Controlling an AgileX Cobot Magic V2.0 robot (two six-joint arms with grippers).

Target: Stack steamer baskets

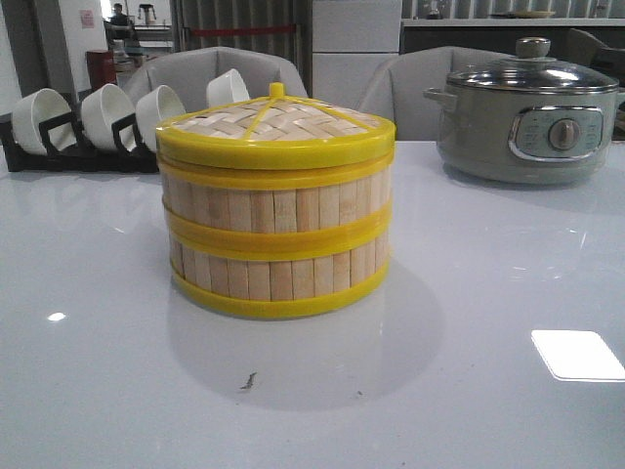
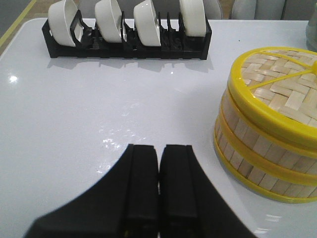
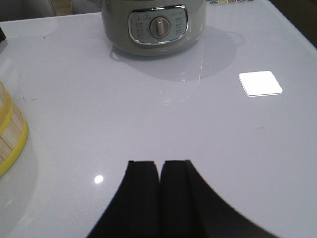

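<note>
Two steamer baskets stand stacked at the table's middle, the upper basket (image 1: pixel 278 207) on the lower basket (image 1: pixel 278 277), with the domed woven lid (image 1: pixel 276 127) on top. The stack also shows in the left wrist view (image 2: pixel 262 163), and its edge in the right wrist view (image 3: pixel 9 141). My left gripper (image 2: pixel 159 148) is shut and empty, over bare table to the left of the stack. My right gripper (image 3: pixel 159 164) is shut and empty, over bare table to the right of the stack. Neither gripper shows in the front view.
A black rack of white bowls (image 1: pixel 93 122) stands at the back left, also in the left wrist view (image 2: pixel 126 29). A grey-green electric pot (image 1: pixel 532 117) with a glass lid stands at the back right, also in the right wrist view (image 3: pixel 153 25).
</note>
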